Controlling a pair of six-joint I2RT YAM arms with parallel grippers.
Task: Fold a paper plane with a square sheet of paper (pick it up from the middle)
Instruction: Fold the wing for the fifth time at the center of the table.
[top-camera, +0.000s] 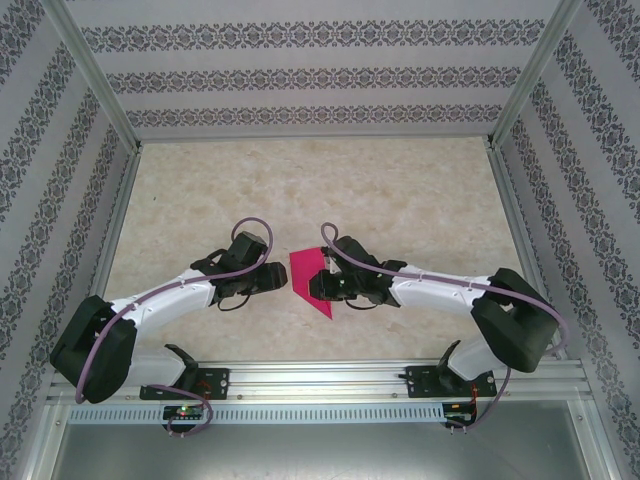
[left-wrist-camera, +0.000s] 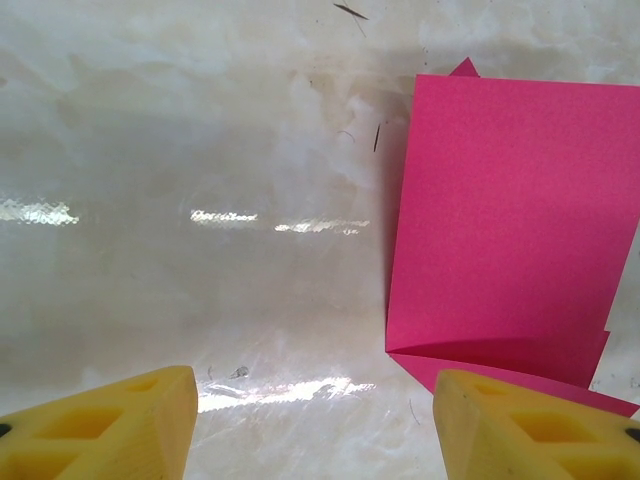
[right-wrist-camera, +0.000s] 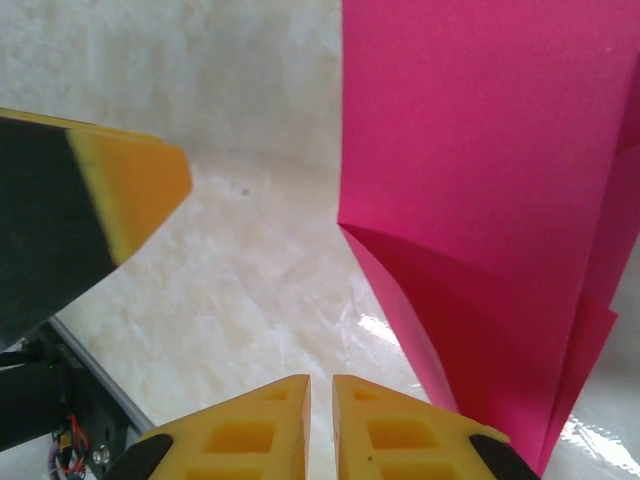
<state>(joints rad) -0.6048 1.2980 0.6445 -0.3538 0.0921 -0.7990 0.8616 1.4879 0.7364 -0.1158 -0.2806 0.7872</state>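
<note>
Magenta square sheet of paper (top-camera: 310, 281), part-folded, lay on the table (top-camera: 300, 180). Beside it the left gripper (left-wrist-camera: 315, 385) stood apart; opposite, the right gripper (right-wrist-camera: 320, 385) was nearly together, empty. Likely best: pin one flap, crease slowly.

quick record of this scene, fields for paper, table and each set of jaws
paper: pink, partly folded, extra layers showing at one corner
place: mid table, between the two sets of jaws
left jaws: apart, nothing between them, paper just ahead to one side
right jaws: almost together, paper beside them, not between
plane: not yet formed
</note>
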